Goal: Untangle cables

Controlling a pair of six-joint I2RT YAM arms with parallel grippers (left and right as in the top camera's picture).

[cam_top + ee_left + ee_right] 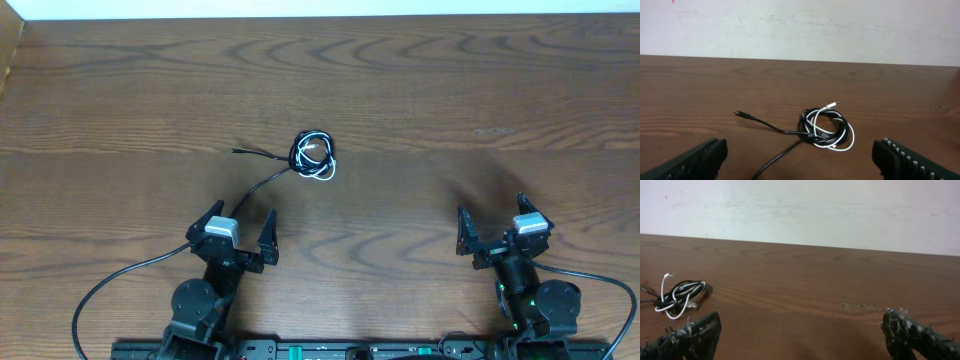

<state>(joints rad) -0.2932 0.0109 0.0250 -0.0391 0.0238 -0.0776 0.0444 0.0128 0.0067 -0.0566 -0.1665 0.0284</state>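
Here, left end effector and right end effector stand released, apart from tangled cables.

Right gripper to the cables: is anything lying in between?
No. In the overhead view only bare table separates the right gripper, jaws open, from the knotted cables; the right wrist view agrees.

Both arms sit folded low, well apart, wrists aimed forward. The left end effector has its jaws spread wide and empty. The right end effector is likewise spread wide, gripping nothing.
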